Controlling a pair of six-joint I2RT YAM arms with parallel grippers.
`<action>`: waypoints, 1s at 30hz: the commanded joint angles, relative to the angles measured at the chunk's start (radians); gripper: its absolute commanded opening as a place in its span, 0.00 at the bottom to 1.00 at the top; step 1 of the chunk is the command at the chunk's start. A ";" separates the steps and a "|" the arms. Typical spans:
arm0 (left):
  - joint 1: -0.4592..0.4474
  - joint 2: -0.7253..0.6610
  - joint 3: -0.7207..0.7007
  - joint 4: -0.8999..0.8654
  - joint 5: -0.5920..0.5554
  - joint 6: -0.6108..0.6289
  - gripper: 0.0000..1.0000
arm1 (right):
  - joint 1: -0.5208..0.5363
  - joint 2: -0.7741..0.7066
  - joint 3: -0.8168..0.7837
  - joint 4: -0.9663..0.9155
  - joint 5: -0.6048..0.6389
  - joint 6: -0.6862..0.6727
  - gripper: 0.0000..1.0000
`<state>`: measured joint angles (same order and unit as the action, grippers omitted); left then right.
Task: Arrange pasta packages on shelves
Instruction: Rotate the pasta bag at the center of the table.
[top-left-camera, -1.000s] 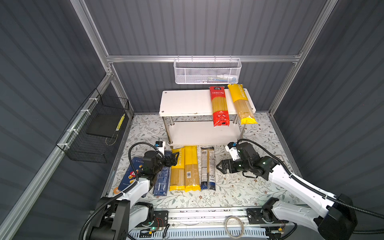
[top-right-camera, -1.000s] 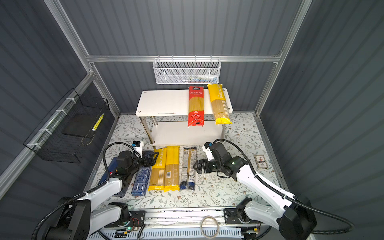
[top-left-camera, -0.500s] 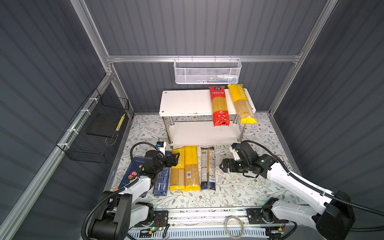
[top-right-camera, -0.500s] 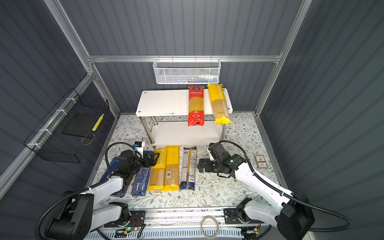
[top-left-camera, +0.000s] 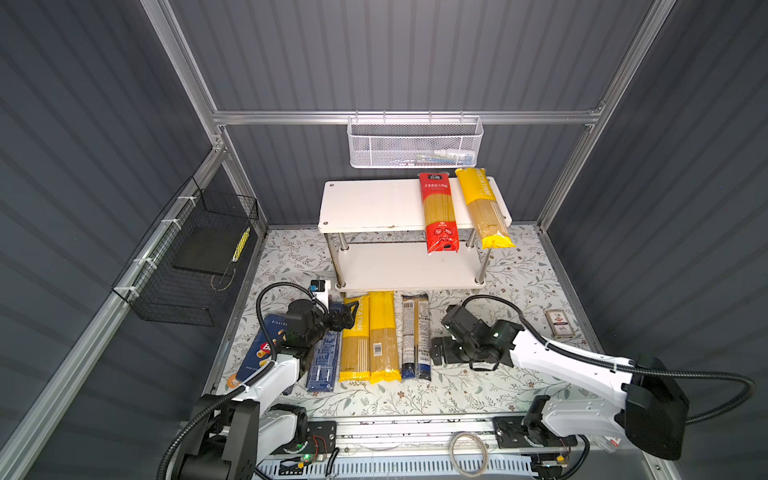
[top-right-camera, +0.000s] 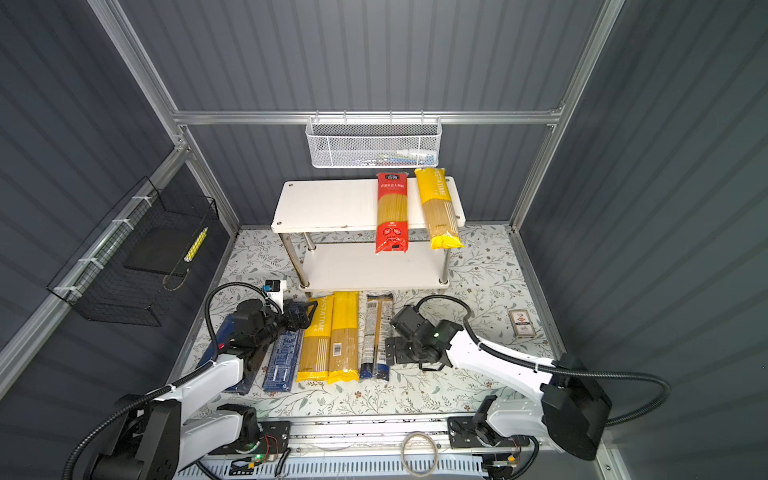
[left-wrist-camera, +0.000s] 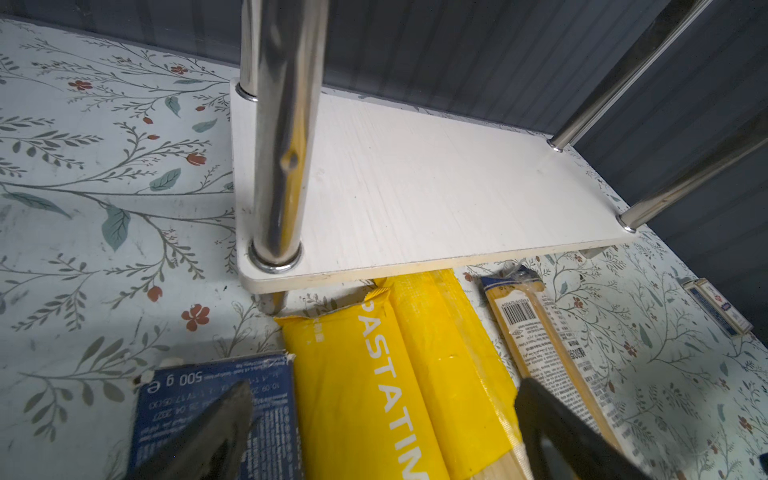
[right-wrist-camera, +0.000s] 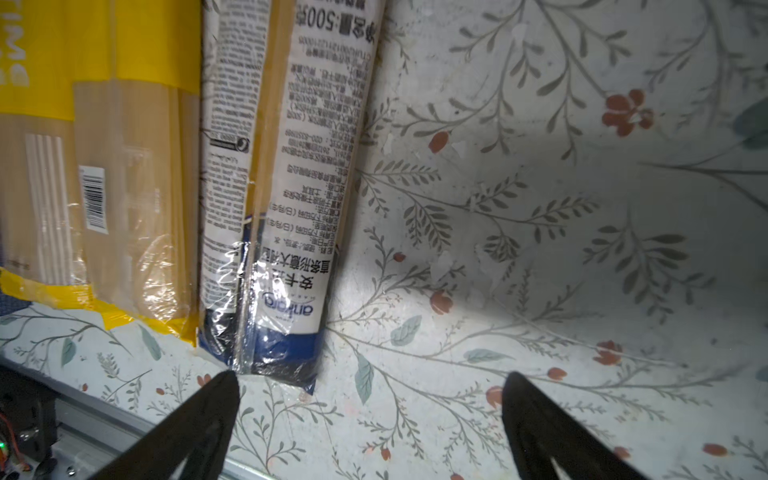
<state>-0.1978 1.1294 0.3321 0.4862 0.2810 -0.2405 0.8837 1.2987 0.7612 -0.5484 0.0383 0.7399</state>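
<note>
Two bags lie on the rack's top board (top-left-camera: 374, 203), a red bag (top-left-camera: 438, 212) and a yellow bag (top-left-camera: 484, 208). They sit side by side at one end, and both overhang the front edge (they look longer than the board is deep). The lower board (top-left-camera: 395, 266) is bare. The other packs lie in a row on the table (top-left-camera: 478, 386), long sides together and ends toward the rack. I judge this lets each be taken near one end and slid straight onto a board.

The left claw (top-left-camera: 351, 316) is spread wide and holds nothing. In its wrist view, one finger (left-wrist-camera: 216, 424) hangs over the narrow blue box (left-wrist-camera: 216, 386). The lettered yellow bag (left-wrist-camera: 353, 395) and the plain yellow bag (left-wrist-camera: 449, 353) lie between the fingers, and the lower board's front edge is straight ahead. Whether it touches anything I cannot tell. The wide blue box (top-left-camera: 259, 349) lies behind it, partly under the arm.

The right claw (top-left-camera: 438, 351) is equally spread and empty. The near end of the grey-and-blue bag (right-wrist-camera: 282, 208) lies just ahead of one finger, and the other finger is over bare table. The claw therefore stands beside that bag, not astride it.
</note>
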 joint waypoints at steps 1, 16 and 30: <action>-0.008 -0.015 -0.019 -0.016 -0.010 -0.001 1.00 | 0.045 0.061 0.034 0.042 0.037 0.042 0.99; -0.008 0.029 0.002 -0.015 0.002 0.004 0.99 | 0.126 0.341 0.193 0.123 0.117 0.209 0.99; -0.008 0.023 -0.006 -0.001 0.004 0.004 1.00 | 0.127 0.485 0.319 0.106 0.103 0.203 0.99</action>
<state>-0.2024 1.1568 0.3305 0.4843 0.2813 -0.2405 1.0080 1.7496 1.0466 -0.4294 0.1349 0.9394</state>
